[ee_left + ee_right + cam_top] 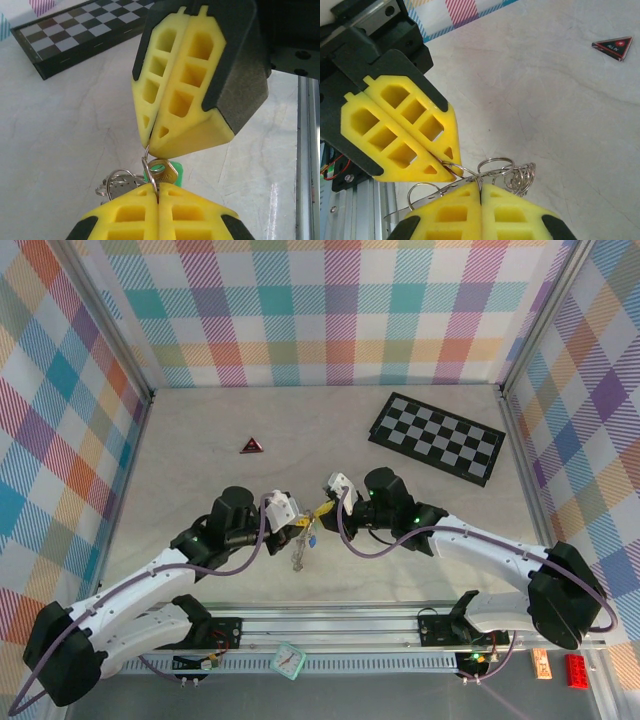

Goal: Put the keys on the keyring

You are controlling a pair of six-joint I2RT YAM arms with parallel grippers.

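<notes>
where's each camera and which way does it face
Top external: above, behind the arm bases, looking down at the pale table; both arms, left pincer and right pincer meeting.
Left wrist: on left arm, facing right pincer and black chequered board; own pincer below.
Right wrist: on right arm, facing left pincer and small red-black triangle; own pincer below.
Wrist views share both pincers shut on the thin grey wire keyring.

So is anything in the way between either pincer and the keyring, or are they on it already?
Nothing visible does. The left pincer and the right pincer are both shut on the keyring, their tips almost meeting. The keys hang bunched beside them above the table.
</notes>
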